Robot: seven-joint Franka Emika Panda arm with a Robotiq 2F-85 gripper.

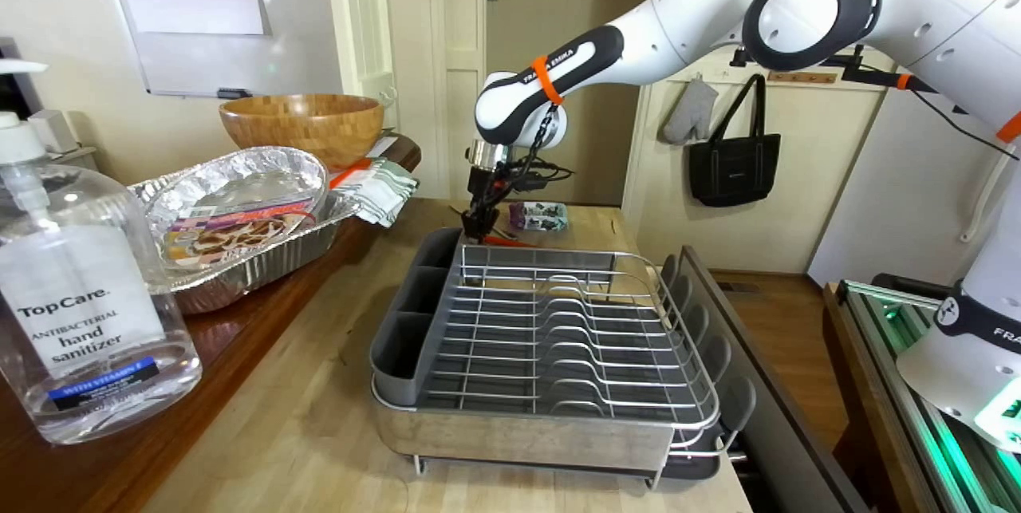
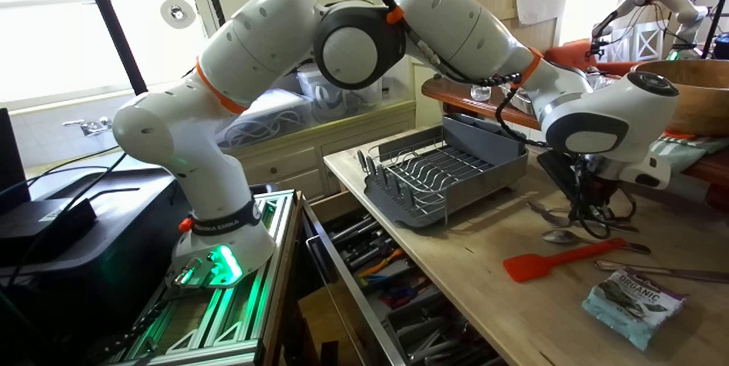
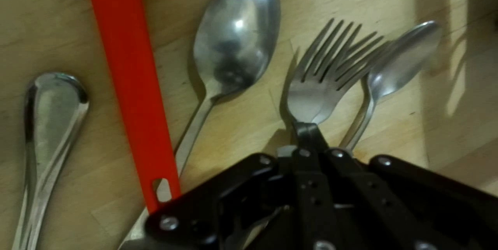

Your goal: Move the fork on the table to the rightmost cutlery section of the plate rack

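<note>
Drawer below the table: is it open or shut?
Open: in an exterior view, the drawer sticks out beyond the table, utensils showing inside.

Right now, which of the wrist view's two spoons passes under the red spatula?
The spoon whose bowl lies between the red spatula and the forks: its handle shows through the spatula's hole. The other spoon lies beyond the forks.
</note>
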